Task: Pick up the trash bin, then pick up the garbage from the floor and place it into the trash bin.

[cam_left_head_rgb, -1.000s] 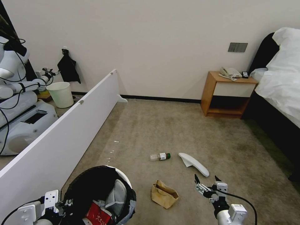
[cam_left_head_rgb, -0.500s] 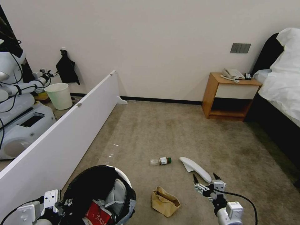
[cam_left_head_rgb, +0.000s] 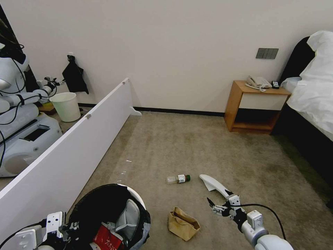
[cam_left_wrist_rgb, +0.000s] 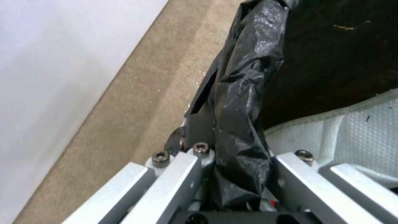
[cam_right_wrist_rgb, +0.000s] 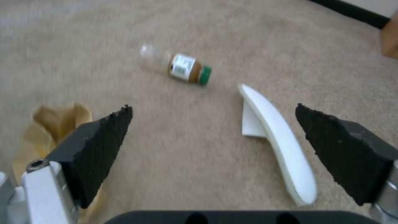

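Left tool (cam_left_wrist_rgb: 232, 174) pinching trash bin (cam_left_head_rgb: 137, 194) liner, lower left. Right tool (cam_left_head_rgb: 216, 205) spread beside slipper (cam_left_head_rgb: 215, 183), lower centre-right: best straddle its narrow edge squarely.

Carpeted floor (cam_left_head_rgb: 194, 146), beige-brown, faintly stained. Lying directly on it: bottle (cam_left_head_rgb: 177, 178), on its side; slipper (cam_left_head_rgb: 214, 184) just right of bottle; paper bag (cam_left_head_rgb: 182, 219) nearer than bottle, crumpled. White specks (cam_left_head_rgb: 124, 167) left of bottle. Partition board (cam_left_head_rgb: 69, 152) standing on edge, farther left of bottle.
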Motion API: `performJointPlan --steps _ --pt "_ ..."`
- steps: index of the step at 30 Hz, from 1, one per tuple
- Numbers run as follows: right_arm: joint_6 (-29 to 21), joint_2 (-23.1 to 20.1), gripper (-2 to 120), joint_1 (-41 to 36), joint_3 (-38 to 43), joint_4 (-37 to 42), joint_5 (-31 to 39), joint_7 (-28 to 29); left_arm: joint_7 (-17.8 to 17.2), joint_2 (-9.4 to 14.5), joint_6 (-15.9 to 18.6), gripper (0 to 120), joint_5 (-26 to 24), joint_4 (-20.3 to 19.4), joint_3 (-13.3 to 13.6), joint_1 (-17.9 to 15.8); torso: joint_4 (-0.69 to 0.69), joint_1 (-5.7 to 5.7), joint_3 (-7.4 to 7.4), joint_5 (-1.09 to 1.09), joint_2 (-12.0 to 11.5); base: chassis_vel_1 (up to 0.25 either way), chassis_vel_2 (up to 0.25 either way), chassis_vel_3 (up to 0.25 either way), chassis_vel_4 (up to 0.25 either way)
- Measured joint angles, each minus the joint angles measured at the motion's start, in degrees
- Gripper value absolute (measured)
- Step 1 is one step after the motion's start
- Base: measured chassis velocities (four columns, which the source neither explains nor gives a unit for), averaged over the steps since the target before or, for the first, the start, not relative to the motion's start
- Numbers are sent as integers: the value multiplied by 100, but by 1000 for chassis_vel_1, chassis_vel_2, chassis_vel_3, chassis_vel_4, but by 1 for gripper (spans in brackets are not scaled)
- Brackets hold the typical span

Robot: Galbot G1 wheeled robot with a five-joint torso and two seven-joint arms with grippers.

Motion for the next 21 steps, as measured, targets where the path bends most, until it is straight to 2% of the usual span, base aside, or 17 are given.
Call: performJointPlan --steps 4,9,21 --pt "122 -159 100 20 -151 -151 -56 -203 -6 13 0 2 5 1 6 -34 -1 0 0 -2 0 0 0 0 0" --pt "161 -125 100 120 -331 -275 -59 -267 -9 9 0 2 22 1 7 -13 -1 0 0 -2 0 0 0 0 0" --pt "190 362 100 793 -1222 -885 75 -292 -13 -64 0 2 97 -55 -10 69 1 0 0 -2 0 0 0 0 0"
